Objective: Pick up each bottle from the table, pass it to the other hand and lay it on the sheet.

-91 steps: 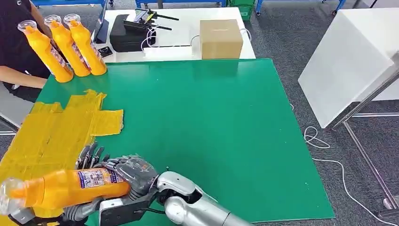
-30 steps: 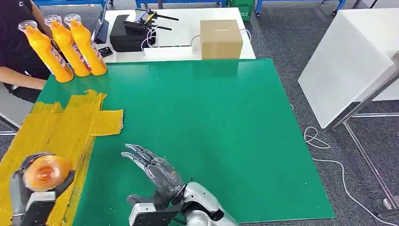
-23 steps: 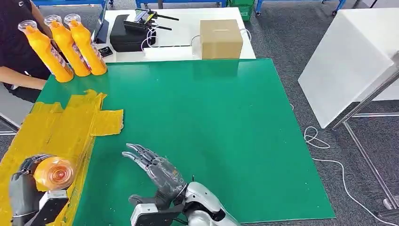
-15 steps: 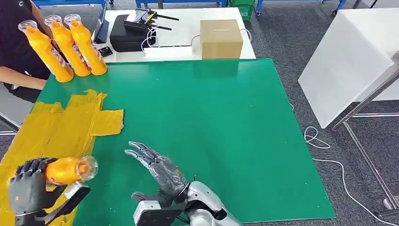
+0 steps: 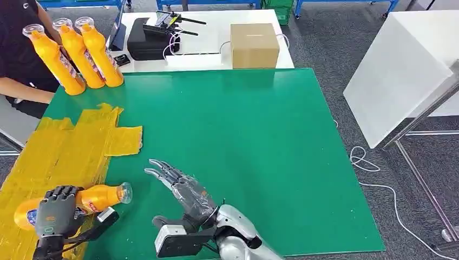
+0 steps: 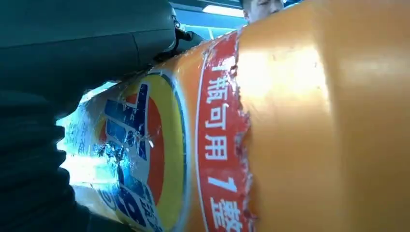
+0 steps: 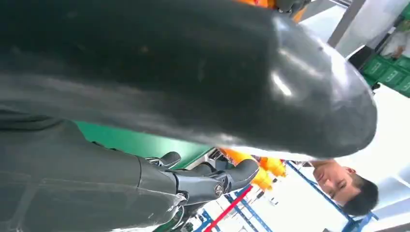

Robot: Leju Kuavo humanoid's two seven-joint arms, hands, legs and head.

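Note:
My left hand (image 5: 54,208) grips an orange bottle (image 5: 100,196) that lies nearly level over the near end of the yellow sheet (image 5: 54,154), cap end pointing right. Up close in the left wrist view, that bottle's label (image 6: 193,154) sits against my dark fingers (image 6: 29,174). Just right of it my right hand (image 5: 184,192) hovers over the green table (image 5: 243,141) with fingers spread and nothing in it; its fingers (image 7: 208,181) stretch out in the right wrist view. Three more orange bottles (image 5: 76,51) stand at the far left corner.
A person in black (image 5: 19,49) stands at the far left by the standing bottles. A cardboard box (image 5: 254,44) and black devices (image 5: 149,35) sit on a white table beyond the green one. Another white table (image 5: 400,65) is at the right.
The right hand has let go of the bottle and drawn back open. The left hand has swung the bottle from pointing at the camera down to lying level over the sheet.

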